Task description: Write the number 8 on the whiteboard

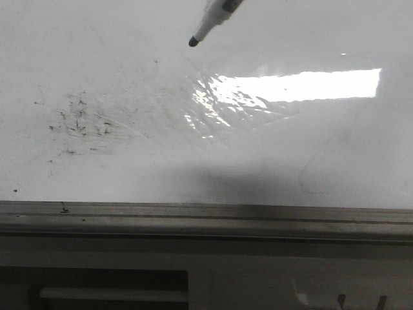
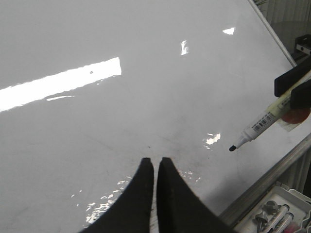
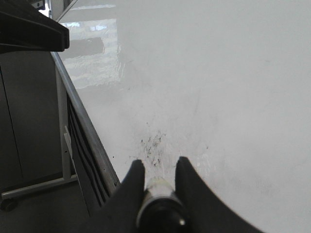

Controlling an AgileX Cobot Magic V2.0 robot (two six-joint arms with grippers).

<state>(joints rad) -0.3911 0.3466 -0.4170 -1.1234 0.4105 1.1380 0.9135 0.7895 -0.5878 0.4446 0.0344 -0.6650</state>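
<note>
The whiteboard (image 1: pixel 129 155) fills most of the front view, with its grey metal ledge (image 1: pixel 206 219) running across the lower part of the frame and a bright rectangle of glare (image 1: pixel 303 85) at right of centre. Wide bare white surface lies on all sides of the marker (image 1: pixel 210 22), which enters from the top edge, tilted, its dark tip pointing down-left; whether the tip touches the board cannot be told. No drawn 8 shows on the board; only a patch of black specks (image 1: pixel 77 123) sits at centre left. The right gripper (image 3: pixel 156 177) is clamped on the marker's barrel. The left gripper (image 2: pixel 155 167) has its fingers pressed together with nothing between them. At the lower right corner of the left wrist view, a tray (image 2: pixel 291 199) beyond the ledge holds metal rods and fittings.
</note>
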